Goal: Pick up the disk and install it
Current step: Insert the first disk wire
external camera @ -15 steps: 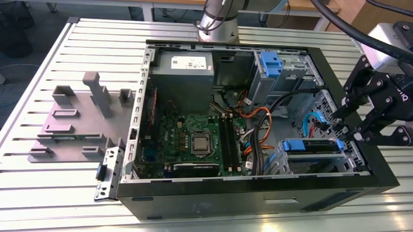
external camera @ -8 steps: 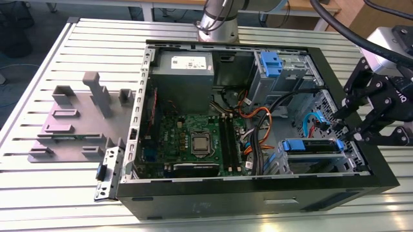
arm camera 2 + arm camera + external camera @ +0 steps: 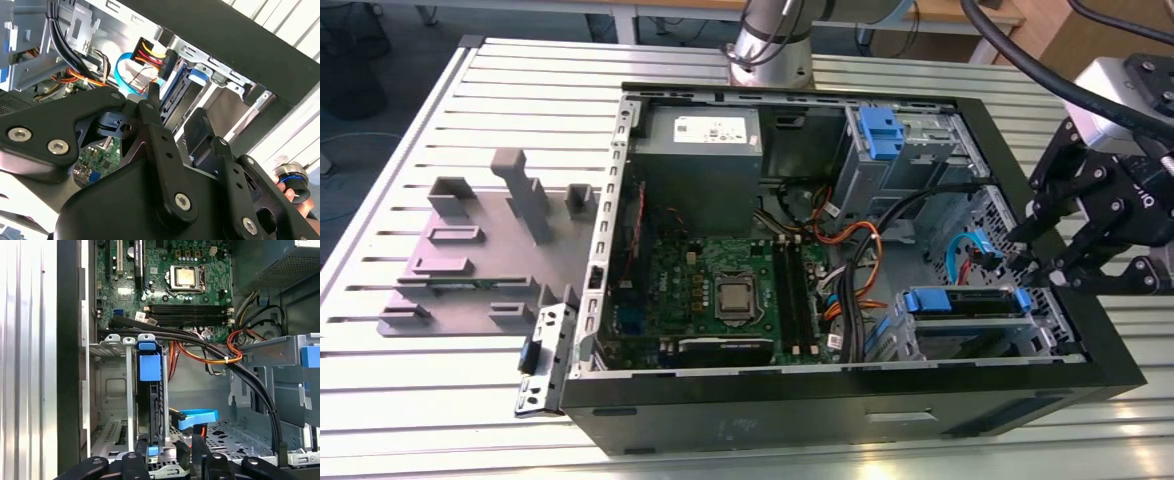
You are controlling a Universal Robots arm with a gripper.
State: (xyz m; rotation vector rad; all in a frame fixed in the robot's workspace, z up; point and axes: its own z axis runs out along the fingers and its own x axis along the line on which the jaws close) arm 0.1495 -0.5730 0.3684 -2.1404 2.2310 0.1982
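**Disk sits in the drive cage, end effector beside it with nothing held**

The open computer case (image 3: 854,400) lies on its side on the slatted metal bench (image 3: 454,400). In the exterior view the end effector (image 3: 1041,262) hangs over the case's edge at that view's right, just beside the lower drive cage. In the second wrist view its two black fingers (image 3: 150,107) stand apart with a bare gap between them and grip nothing.

The disk (image 3: 967,300) sits inside that drive cage, in the corner of the case near the exterior view's right. Its blue carrier shows at the cage opening. In the first wrist view the blue carrier tab (image 3: 150,367) stands in a narrow metal slot of the cage, with a blue flat cable (image 3: 197,417) curling close by.

The power-supply box (image 3: 700,150) carries a white sticker with dark print that is too small to make out. The green motherboard (image 3: 720,290) lies below it with the processor socket uncovered.

The grey plastic stand (image 3: 480,250) with upright posts rests on the bench outside the case, towards the exterior view's left.
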